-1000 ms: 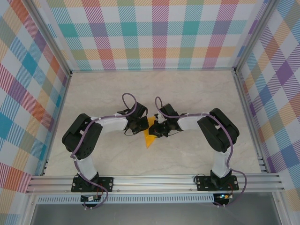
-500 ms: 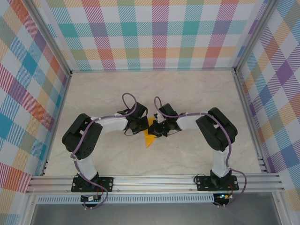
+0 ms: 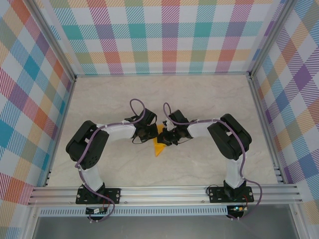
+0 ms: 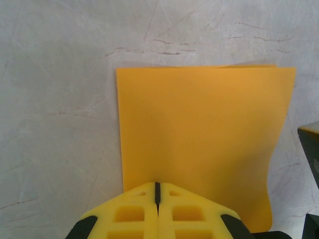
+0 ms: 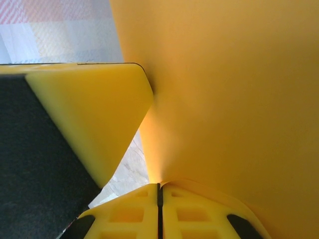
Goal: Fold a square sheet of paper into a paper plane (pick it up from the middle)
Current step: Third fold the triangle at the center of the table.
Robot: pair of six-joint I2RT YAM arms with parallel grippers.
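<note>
orange paper (image 4: 199, 134) tight in l gripper (image 4: 157, 188) & r gripper (image 5: 159, 189)

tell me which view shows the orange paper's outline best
Left wrist: the orange paper lies spread out, its top and side edges clear against the table. In top external it is a small, partly covered wedge; in right wrist it is an orange surface too close up to give an outline.

The top camera looks steeply down from above and behind my bases, taking in the whole table (image 3: 209, 99) from afar. Each wrist camera sits just behind its own jaws, looking out past their tips at close range. All three views share the orange sheet (image 3: 159, 148) (image 4: 199, 139) (image 5: 239, 99) between my left jaws and right jaws.
</note>
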